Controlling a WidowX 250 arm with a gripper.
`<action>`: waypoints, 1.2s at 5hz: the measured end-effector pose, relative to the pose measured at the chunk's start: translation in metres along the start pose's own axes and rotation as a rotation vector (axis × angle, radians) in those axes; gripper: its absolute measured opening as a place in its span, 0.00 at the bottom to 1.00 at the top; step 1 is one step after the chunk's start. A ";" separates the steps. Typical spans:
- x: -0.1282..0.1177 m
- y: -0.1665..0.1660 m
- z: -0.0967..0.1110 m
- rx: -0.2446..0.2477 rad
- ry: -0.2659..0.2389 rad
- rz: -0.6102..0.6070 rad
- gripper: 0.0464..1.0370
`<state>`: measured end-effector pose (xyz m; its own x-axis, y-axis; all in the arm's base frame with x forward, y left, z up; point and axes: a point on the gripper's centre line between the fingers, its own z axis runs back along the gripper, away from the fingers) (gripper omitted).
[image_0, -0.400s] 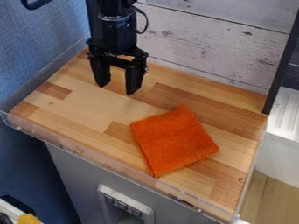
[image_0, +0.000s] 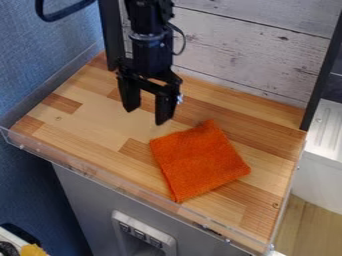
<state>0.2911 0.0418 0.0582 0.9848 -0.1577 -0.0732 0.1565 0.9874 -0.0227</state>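
Far left, a blue wall (image_0: 47, 70) is showing a woven-looking, matte texture. Next to it, the wooden worktop (image_0: 100, 120) is presenting joined strips in pale and darker browns, with small knots. A clear, thin rim (image_0: 67, 162) is running along its front edge, above a smooth grey front (image_0: 87, 195).

Left of centre, the black gripper (image_0: 146, 116) is hanging over the wood, its two blocky, straight fingers standing apart with a plain gap between them. State: released, gripping nothing. Whether the tips are touching the wood: no.

Just right of and below the gripper in the view, the orange cloth (image_0: 198, 161) is lying on the worktop, its near corner right at the front rim. Progress, as judged: the arm is being positioned near the cloth, but the cloth is not being held or lifted; grasping and any handling of it are still outstanding. Material: soft, fuzzy, towel-like. Shape: a roughly square, slightly skewed patch, apparently folded, its layers showing along the lower left edge.

Behind, whitewashed planks (image_0: 254, 50) are displaying grain, knots and dark seams. Farther right, a slim black upright (image_0: 322, 75) is bordering them, and a white ridged surface (image_0: 327, 127) is sitting beyond.
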 end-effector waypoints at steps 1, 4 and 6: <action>-0.004 -0.019 -0.001 0.019 -0.034 -0.114 0.96; -0.023 -0.064 0.002 0.071 -0.111 -0.399 0.96; -0.024 -0.075 0.004 0.057 -0.124 -0.507 0.96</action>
<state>0.2563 -0.0280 0.0651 0.7851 -0.6172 0.0520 0.6166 0.7867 0.0296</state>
